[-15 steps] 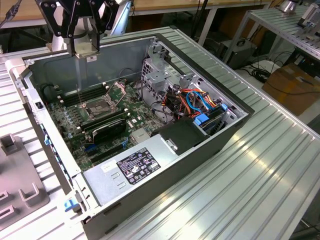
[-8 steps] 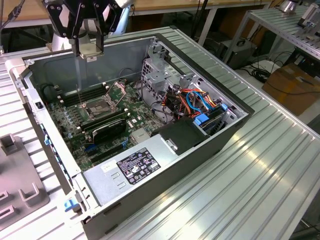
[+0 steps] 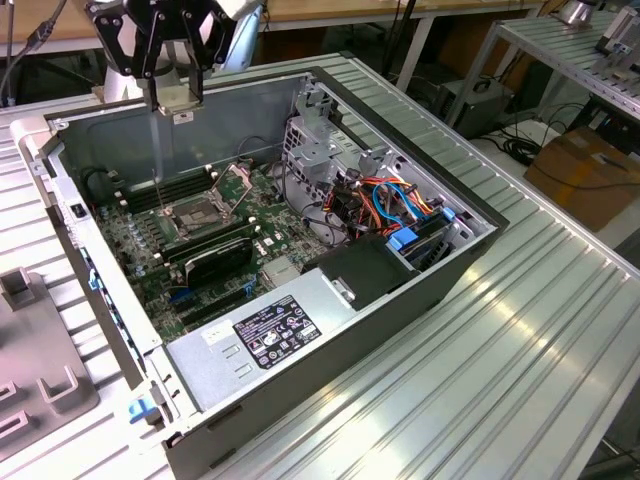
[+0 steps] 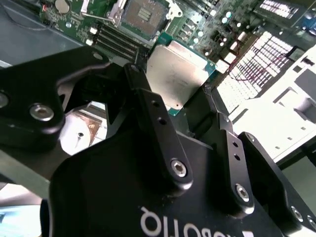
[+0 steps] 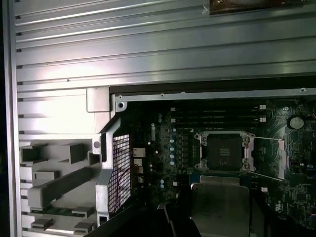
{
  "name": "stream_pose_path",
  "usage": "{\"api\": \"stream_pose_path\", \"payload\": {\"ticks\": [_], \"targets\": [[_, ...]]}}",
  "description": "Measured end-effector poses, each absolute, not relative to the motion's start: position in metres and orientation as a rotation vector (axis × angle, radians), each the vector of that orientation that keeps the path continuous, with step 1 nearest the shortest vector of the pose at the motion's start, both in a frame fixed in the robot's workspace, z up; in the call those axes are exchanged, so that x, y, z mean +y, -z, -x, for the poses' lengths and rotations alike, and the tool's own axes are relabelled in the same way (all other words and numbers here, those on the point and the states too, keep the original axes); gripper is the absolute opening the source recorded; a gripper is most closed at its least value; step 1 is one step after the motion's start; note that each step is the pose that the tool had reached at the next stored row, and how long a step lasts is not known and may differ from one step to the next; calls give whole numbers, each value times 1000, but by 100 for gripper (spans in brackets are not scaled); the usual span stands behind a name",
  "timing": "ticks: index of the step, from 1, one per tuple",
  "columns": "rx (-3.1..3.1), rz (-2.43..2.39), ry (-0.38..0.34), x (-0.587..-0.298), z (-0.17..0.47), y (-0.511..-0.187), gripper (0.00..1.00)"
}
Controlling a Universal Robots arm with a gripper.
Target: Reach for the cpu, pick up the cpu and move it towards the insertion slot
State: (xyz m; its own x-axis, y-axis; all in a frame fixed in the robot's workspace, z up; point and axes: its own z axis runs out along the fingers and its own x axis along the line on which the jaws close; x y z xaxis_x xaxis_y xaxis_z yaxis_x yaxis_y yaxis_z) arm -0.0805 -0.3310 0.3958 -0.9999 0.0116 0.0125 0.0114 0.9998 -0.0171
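Note:
In the exterior view my gripper (image 3: 178,98) hangs above the back-left corner of the open computer case, shut on the cpu (image 3: 181,108), a thin pale square chip held by its edges. The insertion slot (image 3: 196,212), with its shiny frame plate raised and a dark square centre, lies on the green motherboard below and nearer the camera than the gripper. In the second wrist view the cpu (image 4: 177,74) sits between the black fingers (image 4: 148,101), with the insertion slot (image 4: 144,13) beyond it. The first wrist view shows the cpu (image 5: 220,205) just short of the insertion slot (image 5: 224,150).
A grey power-supply box (image 3: 262,338) fills the case's near side. A black ribbed block (image 3: 215,262) and long memory slots (image 3: 158,192) flank the socket. The drive cage and coloured cables (image 3: 398,208) stand at the exterior view's right. A grey fixture (image 3: 40,392) lies outside the case.

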Motion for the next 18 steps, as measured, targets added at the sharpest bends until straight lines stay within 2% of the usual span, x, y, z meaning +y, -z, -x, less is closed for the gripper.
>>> {"api": "stream_pose_path", "payload": {"ticks": [8,18], "targets": [[-3128,52,-26,-309,72,-380,55],[-3128,51,-26,-308,70,-381,55]]}}
